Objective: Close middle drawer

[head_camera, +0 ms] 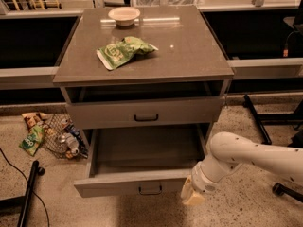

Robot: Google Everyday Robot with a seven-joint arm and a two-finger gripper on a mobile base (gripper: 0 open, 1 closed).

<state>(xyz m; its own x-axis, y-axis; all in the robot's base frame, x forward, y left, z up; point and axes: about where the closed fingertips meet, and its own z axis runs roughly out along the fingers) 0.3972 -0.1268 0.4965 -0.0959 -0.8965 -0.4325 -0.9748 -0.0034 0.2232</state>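
Observation:
The middle drawer (142, 150) is pulled far out of the grey cabinet and is empty inside. Its flat front (109, 186) carries a small dark pull handle (150, 190). My gripper (191, 196) is cream-coloured and hangs from the white arm (246, 157), which comes in from the right. It is at the right end of the drawer's front, low and close to the front face. The topmost drawer (142, 112) sits above, nearly shut. The lowest drawer is hidden under the open one.
The cabinet top (189, 56) holds a green snack bag (124, 51) and a white bowl (124, 15). A wire basket with litter (59, 136) lies on the floor at the left. Black stand legs are at the left (28, 193) and right (258, 119).

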